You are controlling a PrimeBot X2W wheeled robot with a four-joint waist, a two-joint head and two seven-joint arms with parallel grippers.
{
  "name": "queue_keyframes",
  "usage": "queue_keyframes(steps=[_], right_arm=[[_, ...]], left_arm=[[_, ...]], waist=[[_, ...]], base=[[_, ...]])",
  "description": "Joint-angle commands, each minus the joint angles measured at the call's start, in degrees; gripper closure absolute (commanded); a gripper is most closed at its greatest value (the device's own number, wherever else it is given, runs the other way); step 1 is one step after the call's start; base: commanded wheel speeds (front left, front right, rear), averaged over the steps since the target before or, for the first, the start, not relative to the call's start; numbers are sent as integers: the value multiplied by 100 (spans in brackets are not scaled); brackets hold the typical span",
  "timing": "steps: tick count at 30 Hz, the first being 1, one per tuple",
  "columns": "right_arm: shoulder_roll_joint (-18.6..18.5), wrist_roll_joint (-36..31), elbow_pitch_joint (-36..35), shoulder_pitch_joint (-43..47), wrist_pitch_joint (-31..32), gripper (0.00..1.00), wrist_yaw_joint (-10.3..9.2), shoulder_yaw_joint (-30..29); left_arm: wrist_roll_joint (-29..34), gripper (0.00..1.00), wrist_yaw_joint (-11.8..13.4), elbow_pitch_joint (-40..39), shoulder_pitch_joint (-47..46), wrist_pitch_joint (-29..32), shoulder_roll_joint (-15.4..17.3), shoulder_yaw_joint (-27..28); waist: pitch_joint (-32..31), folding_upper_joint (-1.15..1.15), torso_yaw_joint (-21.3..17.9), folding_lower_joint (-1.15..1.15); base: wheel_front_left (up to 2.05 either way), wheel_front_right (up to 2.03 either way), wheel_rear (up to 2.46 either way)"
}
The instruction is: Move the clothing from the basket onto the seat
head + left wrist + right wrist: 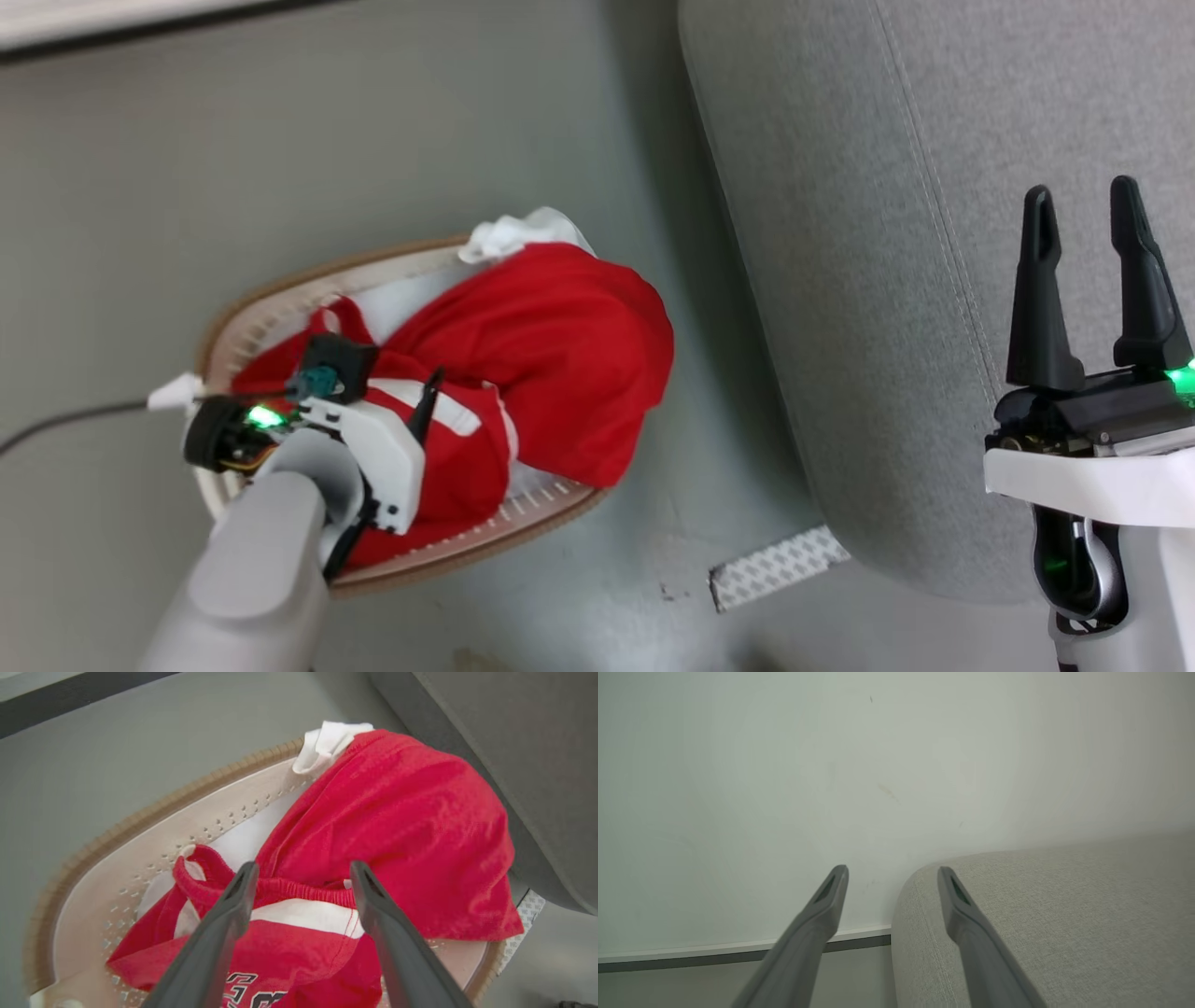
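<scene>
Left tool [303, 877] is hovering wide open, empty, over soft, light clothing [402, 826]; bunched elastic waistband [303, 892] is offering the best hold.

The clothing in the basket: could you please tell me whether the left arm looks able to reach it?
Probably yes: the open left gripper hangs just over the clothing in the basket, nothing between them.

Red clothing [560, 355] heaped in the white laundry basket [299, 285].
It spills over the brown rim toward the nearby grey sofa [887, 280]; a white piece [509, 233] lies on the rim.
</scene>
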Motion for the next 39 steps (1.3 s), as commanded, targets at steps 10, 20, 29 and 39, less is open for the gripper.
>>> queue_keyframes(steps=[10,20,29,39], right_arm=[[19,464,-78,-203,3,0,-12,61],[20,659,-26,-257,3,0,-12,216],[19,679,10,-191,3,0,-12,141],[11,73,203,-46,3,0,-12,61]], left_arm=[[302,0,-13,1214,-755,895,464,-721],[593,0,-4,1904,-1222,1418,630,-1651],[348,100,-4,2251,-1383,1218,663,-1974],[-224,100,-4,2311,-803,72,-18,-2016]], waist=[[769,0,-476,-1],[1072,0,-703,-1],[1070,0,-723,-1],[-245,0,-162,-1]], base=[[0,0,0],[0,0,0],[0,0,0],[0,0,0]])
